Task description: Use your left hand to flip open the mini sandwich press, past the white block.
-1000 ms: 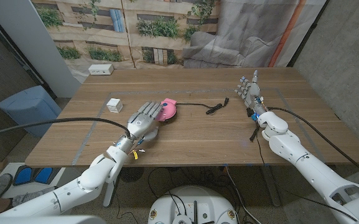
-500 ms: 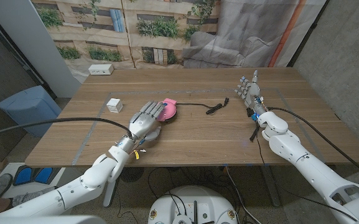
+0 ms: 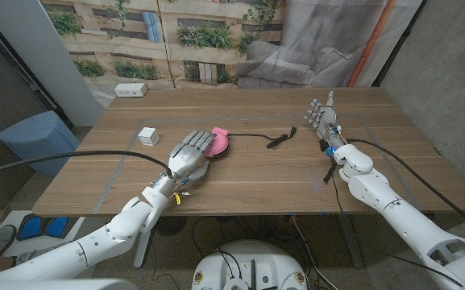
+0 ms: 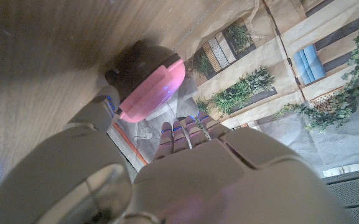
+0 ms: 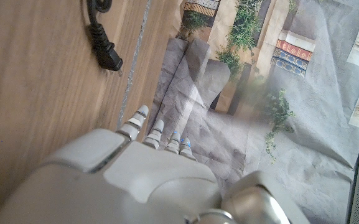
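The pink mini sandwich press [image 3: 221,140] sits near the table's middle, and a black cord [image 3: 268,138] runs from it to the right. My left hand [image 3: 189,154] reaches it from the near left with its fingers close together, the fingertips over the press's near left edge. In the left wrist view the thumb [image 4: 96,114] lies right beside the rim of the pink lid [image 4: 153,87], with dark plastic showing behind the lid; nothing is gripped. The white block [image 3: 147,135] stands to the left of that hand. My right hand [image 3: 322,118] stands upright at the right, fingers apart and holding nothing.
The cord's black plug [image 5: 107,58] lies on the wood to the left of the right hand [image 5: 143,177]. A white box [image 3: 130,89] sits at the table's far left corner. A blue bin [image 3: 35,141] stands on the floor beside the table's left edge.
My left hand has crept a little forward and right, onto the press's near edge. The pink lid looks no higher. The right hand has not moved.
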Controlling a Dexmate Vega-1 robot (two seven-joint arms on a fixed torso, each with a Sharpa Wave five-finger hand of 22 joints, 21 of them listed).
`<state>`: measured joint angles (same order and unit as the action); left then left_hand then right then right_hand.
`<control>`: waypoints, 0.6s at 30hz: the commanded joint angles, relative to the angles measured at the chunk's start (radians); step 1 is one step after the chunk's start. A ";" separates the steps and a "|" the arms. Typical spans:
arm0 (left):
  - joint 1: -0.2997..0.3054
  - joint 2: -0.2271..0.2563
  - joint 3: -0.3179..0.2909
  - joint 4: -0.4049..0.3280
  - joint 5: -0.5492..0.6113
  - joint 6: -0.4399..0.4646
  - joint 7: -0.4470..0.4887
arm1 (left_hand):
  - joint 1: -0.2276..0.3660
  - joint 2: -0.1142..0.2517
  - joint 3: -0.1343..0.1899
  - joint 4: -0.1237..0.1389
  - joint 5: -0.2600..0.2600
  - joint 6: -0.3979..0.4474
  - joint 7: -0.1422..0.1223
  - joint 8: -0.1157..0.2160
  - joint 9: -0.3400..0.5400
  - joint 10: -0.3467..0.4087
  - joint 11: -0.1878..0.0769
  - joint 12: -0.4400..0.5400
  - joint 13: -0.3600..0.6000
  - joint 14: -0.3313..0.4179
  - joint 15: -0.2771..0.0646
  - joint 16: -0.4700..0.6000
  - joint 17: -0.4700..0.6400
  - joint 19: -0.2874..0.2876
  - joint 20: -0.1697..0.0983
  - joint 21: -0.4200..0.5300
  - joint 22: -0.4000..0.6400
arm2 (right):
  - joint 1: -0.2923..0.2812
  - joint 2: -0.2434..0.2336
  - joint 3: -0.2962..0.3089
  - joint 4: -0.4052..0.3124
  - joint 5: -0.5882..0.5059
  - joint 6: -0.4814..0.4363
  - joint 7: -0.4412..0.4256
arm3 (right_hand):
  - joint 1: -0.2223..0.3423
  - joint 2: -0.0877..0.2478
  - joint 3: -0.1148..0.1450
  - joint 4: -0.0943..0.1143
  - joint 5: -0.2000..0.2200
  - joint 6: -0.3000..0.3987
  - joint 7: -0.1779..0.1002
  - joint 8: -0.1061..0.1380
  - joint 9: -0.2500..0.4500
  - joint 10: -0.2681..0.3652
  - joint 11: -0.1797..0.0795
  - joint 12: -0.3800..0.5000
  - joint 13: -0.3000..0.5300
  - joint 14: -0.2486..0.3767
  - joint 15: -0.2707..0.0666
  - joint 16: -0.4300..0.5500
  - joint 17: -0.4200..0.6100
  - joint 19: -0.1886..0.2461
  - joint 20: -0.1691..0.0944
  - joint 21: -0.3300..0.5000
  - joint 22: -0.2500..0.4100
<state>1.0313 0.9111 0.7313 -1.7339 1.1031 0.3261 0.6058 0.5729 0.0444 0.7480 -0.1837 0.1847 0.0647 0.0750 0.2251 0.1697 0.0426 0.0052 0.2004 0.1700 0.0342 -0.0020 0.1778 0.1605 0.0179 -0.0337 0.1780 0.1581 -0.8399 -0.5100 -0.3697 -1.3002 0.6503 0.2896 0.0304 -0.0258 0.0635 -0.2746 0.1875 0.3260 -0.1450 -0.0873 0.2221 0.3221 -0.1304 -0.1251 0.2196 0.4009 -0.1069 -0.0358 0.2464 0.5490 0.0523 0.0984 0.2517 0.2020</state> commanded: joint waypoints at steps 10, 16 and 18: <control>-0.043 0.016 0.022 0.014 0.008 -0.043 -0.021 | 0.041 0.032 0.009 -0.004 0.007 0.006 -0.002 -0.009 0.005 0.004 -0.009 -0.008 0.004 0.011 -0.003 -0.002 0.002 0.008 -0.051 0.003 0.003 | 0.000 0.000 0.000 0.000 0.000 0.000 0.000 | 0.003 0.089 -0.007 0.002 0.007 -0.006 0.000 0.004 0.005 -0.009 0.001 0.005 0.006 -0.008 -0.019 0.003 0.004 -0.002 0.006 0.004 0.004; -0.039 0.026 0.018 0.007 0.007 -0.046 -0.034 | 0.060 0.045 0.016 -0.006 0.010 0.002 -0.003 -0.013 0.005 0.002 -0.011 -0.010 0.004 0.012 -0.004 -0.003 0.002 0.011 -0.044 0.003 0.003 | 0.000 0.000 0.000 0.000 0.000 0.000 -0.001 | 0.003 0.089 -0.007 0.002 0.007 -0.005 -0.001 0.004 0.005 -0.009 0.000 0.005 0.006 -0.008 -0.020 0.003 0.004 -0.002 0.006 0.004 0.004; -0.037 0.029 0.016 0.006 0.004 -0.049 -0.033 | 0.064 0.048 0.018 -0.007 0.011 0.000 -0.003 -0.014 0.005 0.001 -0.010 -0.011 0.004 0.011 -0.003 -0.003 0.002 0.012 -0.043 0.003 0.002 | 0.000 0.000 0.000 0.000 0.000 0.000 0.000 | 0.003 0.089 -0.007 0.002 0.007 -0.005 -0.001 0.004 0.005 -0.010 -0.002 0.005 0.006 -0.008 -0.019 0.003 0.004 -0.001 0.006 0.004 0.004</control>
<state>0.9949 0.9240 0.7495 -1.7196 1.1111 0.2881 0.5889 0.6238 0.0876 0.7542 -0.1898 0.1895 0.0646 0.0749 0.2174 0.1697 0.0388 0.0016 0.1916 0.1699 0.0394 -0.0074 0.1776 0.1605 0.0214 -0.0301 0.1780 0.1583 -0.8396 -0.5100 -0.3700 -1.2999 0.6501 0.2899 0.0300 -0.0258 0.0635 -0.2746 0.1875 0.3259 -0.1450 -0.0873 0.2221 0.3221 -0.1304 -0.1251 0.2196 0.4009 -0.1069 -0.0358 0.2464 0.5490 0.0523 0.0984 0.2517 0.2020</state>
